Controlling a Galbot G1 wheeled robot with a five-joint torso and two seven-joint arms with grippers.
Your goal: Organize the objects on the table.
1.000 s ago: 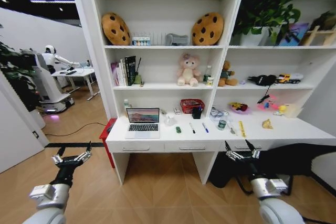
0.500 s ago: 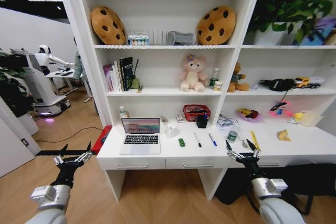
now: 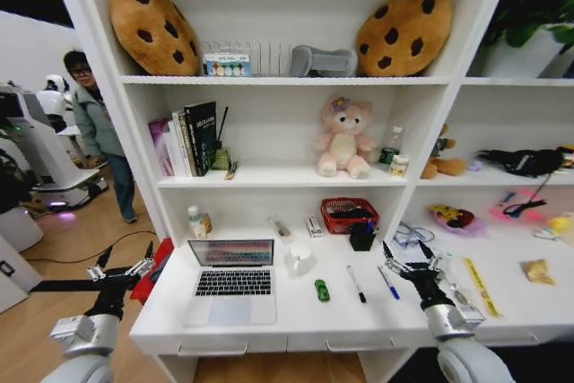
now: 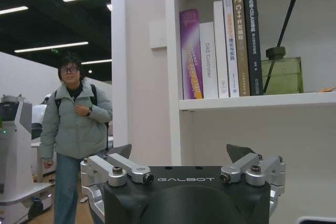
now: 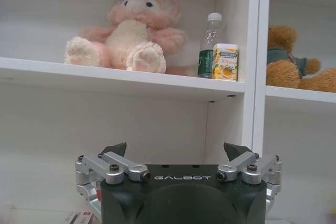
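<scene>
The laptop (image 3: pixel 231 283) sits open on the table (image 3: pixel 305 329), toward the desk's left end, screen lit and facing me. At three o'clock from it stands a white cup (image 3: pixel 299 260), and just past that, nearer the front edge, the tiny green toy car (image 3: pixel 321 290). Farther along the same line lie the black pen (image 3: pixel 356 283) and the blue pen (image 3: pixel 388 282), side by side but apart, both angled.

My right gripper (image 3: pixel 404 256) hovers over the desk just beside the blue pen, fingers spread wide and holding nothing; from its wrist I see both fingertips parted with the pink plush toy (image 5: pixel 129 32) on the shelf beyond. My left gripper (image 3: pixel 124 264) hangs off the desk's left end, at nine o'clock from the laptop, equally released and empty, pointing at the books (image 4: pixel 218 51).

Nothing on the desk looks sorted yet, I judge. The risks from here: the pens are thin and lie flat, so a descent slightly off line could roll one away instead of pinching it (round barrels do that). The cup stands close to the car, and a wide-open approach there could knock it over. My left arm, swinging in, could clip the laptop's raised screen.
</scene>
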